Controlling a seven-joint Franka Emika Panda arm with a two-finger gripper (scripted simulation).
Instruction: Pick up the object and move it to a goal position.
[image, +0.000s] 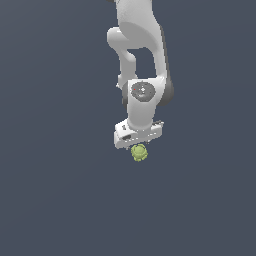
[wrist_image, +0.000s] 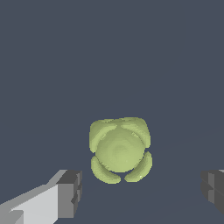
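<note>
The object (image: 139, 152) is a small yellow-green lumpy ball lying on the flat dark grey floor, just under the white hand of the arm in the exterior view. In the wrist view the object (wrist_image: 120, 149) fills the middle, with a dark finger pad (wrist_image: 70, 194) on one side and the other pad (wrist_image: 213, 191) far off on the opposite side. My gripper (wrist_image: 141, 192) is open, its fingers set wide apart and hovering above the ball without touching it. In the exterior view the fingers are hidden behind the hand (image: 138, 134).
The white arm (image: 140, 45) comes down from the top of the exterior view. Plain dark grey floor surrounds the ball on all sides.
</note>
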